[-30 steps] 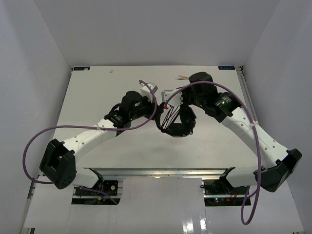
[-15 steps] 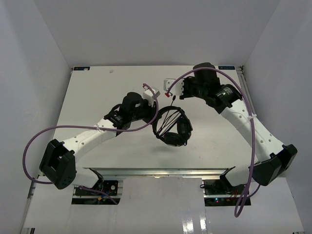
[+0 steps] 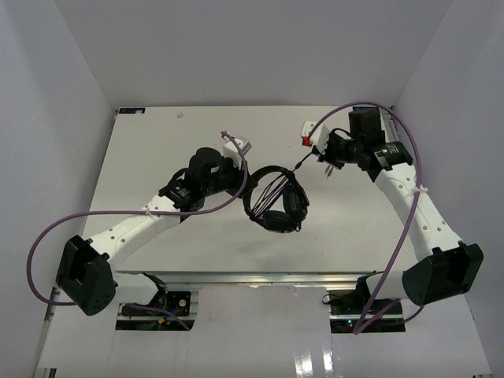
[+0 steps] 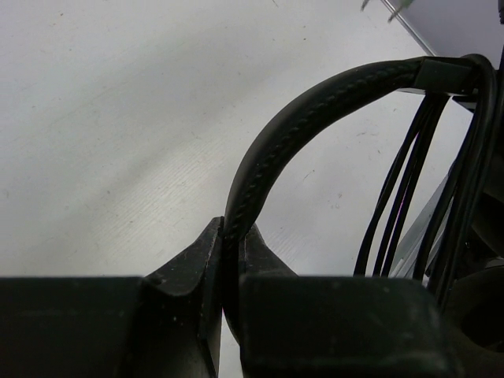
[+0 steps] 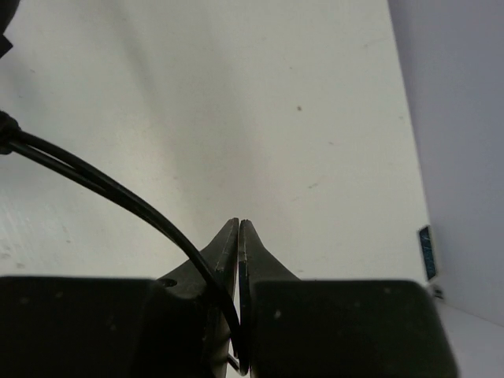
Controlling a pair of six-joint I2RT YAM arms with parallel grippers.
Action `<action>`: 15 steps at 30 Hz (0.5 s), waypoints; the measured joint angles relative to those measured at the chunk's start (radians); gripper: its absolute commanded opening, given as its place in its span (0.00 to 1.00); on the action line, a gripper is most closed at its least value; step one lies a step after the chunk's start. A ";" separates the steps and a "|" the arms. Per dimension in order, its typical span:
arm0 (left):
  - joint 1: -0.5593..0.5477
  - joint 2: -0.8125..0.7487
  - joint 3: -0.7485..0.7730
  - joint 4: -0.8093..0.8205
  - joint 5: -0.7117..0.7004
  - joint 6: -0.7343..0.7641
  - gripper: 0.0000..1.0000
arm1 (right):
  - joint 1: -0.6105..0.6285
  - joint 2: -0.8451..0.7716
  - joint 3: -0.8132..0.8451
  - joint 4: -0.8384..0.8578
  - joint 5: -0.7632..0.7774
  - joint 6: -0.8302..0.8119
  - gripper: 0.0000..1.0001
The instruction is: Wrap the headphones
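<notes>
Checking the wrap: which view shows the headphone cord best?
Top external: the cord shows looped across the headphones and running to the right pincer. Left wrist shows only some strands beside the headband; right wrist only the stretch entering its pincer.

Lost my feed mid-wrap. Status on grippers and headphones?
Left gripper shut on headband. Right gripper shut on cord, drawn out from the headphones. Cord loops span the headband. Nothing seen blocking.
</notes>
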 measured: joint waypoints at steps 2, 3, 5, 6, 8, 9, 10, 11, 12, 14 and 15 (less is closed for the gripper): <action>0.000 -0.008 0.000 -0.002 -0.003 -0.008 0.00 | -0.035 -0.010 -0.051 0.007 -0.081 0.038 0.10; 0.000 -0.010 0.000 -0.006 -0.009 -0.013 0.00 | -0.047 -0.015 -0.076 0.011 -0.114 0.052 0.11; 0.001 -0.012 0.000 -0.015 -0.023 -0.023 0.00 | -0.068 -0.023 -0.123 0.022 -0.184 0.082 0.16; 0.001 -0.012 0.000 -0.023 -0.030 -0.032 0.00 | -0.073 -0.024 -0.143 0.028 -0.219 0.099 0.21; 0.003 -0.012 0.000 -0.037 -0.043 -0.054 0.00 | -0.077 -0.024 -0.179 0.046 -0.286 0.135 0.38; 0.005 -0.010 0.005 -0.045 -0.048 -0.066 0.00 | -0.077 -0.024 -0.192 0.053 -0.313 0.154 0.47; 0.008 -0.007 0.010 -0.053 -0.053 -0.079 0.00 | -0.077 -0.024 -0.204 0.059 -0.339 0.172 0.53; 0.010 -0.002 0.017 -0.058 -0.060 -0.092 0.00 | -0.077 -0.023 -0.212 0.064 -0.364 0.189 0.60; 0.012 0.003 0.025 -0.062 -0.067 -0.106 0.00 | -0.078 -0.022 -0.219 0.071 -0.387 0.206 0.69; 0.017 0.017 0.046 -0.073 -0.084 -0.139 0.00 | -0.084 -0.021 -0.229 0.098 -0.424 0.237 0.77; 0.020 0.025 0.056 -0.079 -0.094 -0.156 0.00 | -0.090 -0.020 -0.235 0.112 -0.437 0.252 0.80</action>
